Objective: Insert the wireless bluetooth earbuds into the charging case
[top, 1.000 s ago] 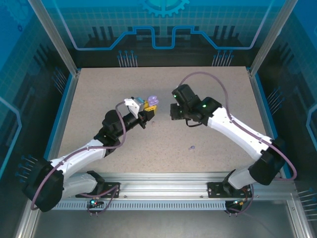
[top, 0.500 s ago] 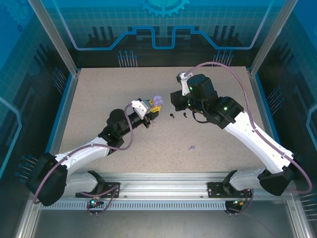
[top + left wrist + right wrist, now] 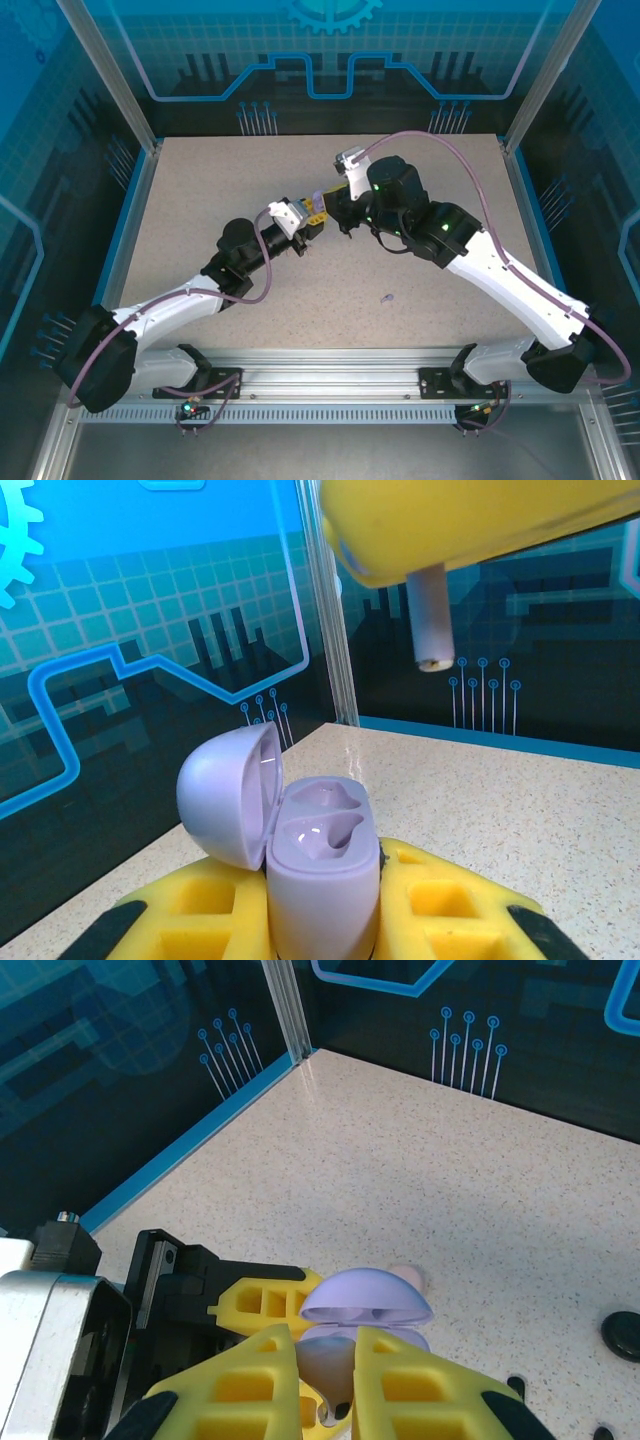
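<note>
Clamping the lilac charging case (image 3: pixel 322 880) from both sides, the left gripper (image 3: pixel 325 920) has its yellow fingers (image 3: pixel 215 910) pressed against the case body and holds it upright above the table (image 3: pixel 200 200). I judge this is so the mouth faces up and stays fixed for the other arm. The lid (image 3: pixel 228 795) is swung open to one side, and the two moulded sockets inside look empty.

Just above and beyond the case, the right gripper (image 3: pixel 325 1385) hangs with its fingers (image 3: pixel 255 1385) almost closed, pinching a lilac earbud (image 3: pixel 430 620). The pale stem points straight down, beside the open mouth rather than over a socket. That pose suits a vertical drop into the socket, but the stem probably has to shift sideways first. Neither bud is seated yet, so the task looks to be at its first insertion.

Farther out on the table, past the case, lies a pale pink piece (image 3: pixel 408 1278), too hidden to name. A black round disc (image 3: pixel 622 1335) sits well apart to the side. A small lilac piece (image 3: pixel 386 297), likely the pair's other earbud, lies alone nearer the arm bases.
</note>
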Controlling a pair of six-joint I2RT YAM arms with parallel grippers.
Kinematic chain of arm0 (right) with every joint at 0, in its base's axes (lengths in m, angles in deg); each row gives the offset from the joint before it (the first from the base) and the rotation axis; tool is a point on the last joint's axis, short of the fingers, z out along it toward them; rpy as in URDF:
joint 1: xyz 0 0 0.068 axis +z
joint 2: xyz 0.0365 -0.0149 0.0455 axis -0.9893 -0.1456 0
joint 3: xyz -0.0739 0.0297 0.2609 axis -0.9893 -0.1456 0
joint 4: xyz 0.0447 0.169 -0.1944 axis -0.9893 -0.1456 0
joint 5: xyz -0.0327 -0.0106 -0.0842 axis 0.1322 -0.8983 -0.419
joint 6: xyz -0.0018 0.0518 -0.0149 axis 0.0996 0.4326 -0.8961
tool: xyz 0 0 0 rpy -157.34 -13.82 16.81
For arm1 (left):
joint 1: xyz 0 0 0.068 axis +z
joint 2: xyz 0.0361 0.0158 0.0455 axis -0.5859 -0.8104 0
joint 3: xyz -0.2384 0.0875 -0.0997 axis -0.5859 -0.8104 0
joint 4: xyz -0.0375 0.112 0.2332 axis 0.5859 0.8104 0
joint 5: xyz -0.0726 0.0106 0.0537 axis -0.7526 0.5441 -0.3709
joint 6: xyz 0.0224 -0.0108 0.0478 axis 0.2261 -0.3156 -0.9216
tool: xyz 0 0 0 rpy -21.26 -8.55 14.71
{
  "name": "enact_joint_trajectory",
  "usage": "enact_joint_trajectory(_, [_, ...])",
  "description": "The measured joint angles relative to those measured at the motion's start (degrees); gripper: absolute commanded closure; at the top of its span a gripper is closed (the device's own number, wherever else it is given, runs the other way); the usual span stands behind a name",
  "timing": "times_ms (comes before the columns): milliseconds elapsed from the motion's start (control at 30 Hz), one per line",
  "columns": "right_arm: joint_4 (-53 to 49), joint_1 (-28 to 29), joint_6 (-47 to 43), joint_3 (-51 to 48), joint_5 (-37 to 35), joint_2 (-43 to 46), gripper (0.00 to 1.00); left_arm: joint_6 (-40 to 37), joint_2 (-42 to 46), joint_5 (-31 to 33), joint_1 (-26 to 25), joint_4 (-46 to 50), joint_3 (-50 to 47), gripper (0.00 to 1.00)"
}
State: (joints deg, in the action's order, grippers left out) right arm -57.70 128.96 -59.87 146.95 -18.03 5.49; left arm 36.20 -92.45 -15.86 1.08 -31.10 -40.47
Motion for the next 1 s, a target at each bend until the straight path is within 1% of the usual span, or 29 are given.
enact_joint_trajectory(500, [1.8, 0.0, 0.0, -3.0, 0.2, -1.0, 0.86, 0.1, 0.0, 0.0, 0.0, 0.1, 0.0, 1.0])
enact_joint_trajectory(1000, [2.7, 0.0, 0.5, -3.6, 0.0, -1.8, 0.86, 0.2, 0.2, 0.0, -0.2, 0.5, 0.3, 1.0])
